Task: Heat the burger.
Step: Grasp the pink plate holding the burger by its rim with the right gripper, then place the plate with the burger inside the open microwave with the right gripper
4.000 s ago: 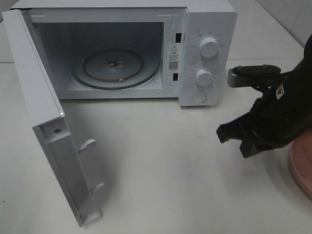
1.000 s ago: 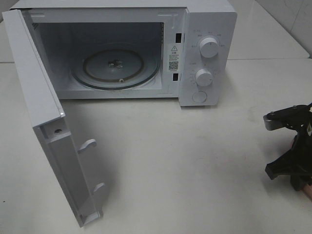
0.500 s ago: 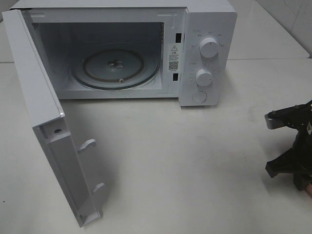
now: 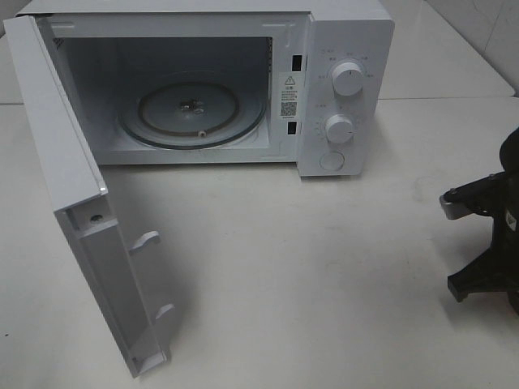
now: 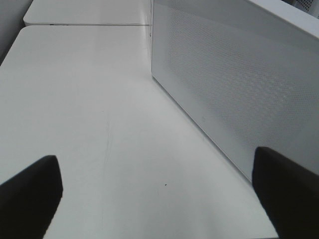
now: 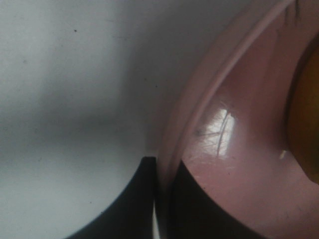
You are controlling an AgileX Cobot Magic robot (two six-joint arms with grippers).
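At the edge of the right wrist view, a sliver of the burger's golden-brown bun shows, sitting on a pink plate. My right gripper is shut on that plate's rim, one dark finger outside it and one inside. In the high view only the right arm shows, low at the table's right edge, while plate and burger are out of frame. My left gripper is open and empty above the bare table, beside the microwave's open door.
The white microwave stands at the back of the table. Its door swings wide open to the left and toward the front. The glass turntable inside carries nothing. Two knobs and a button sit on its right panel.
The right arm came down from mid-air to the table's right edge and shifted slightly further right and lower. Its jaws closed on the plate's rim. The left gripper stayed put.
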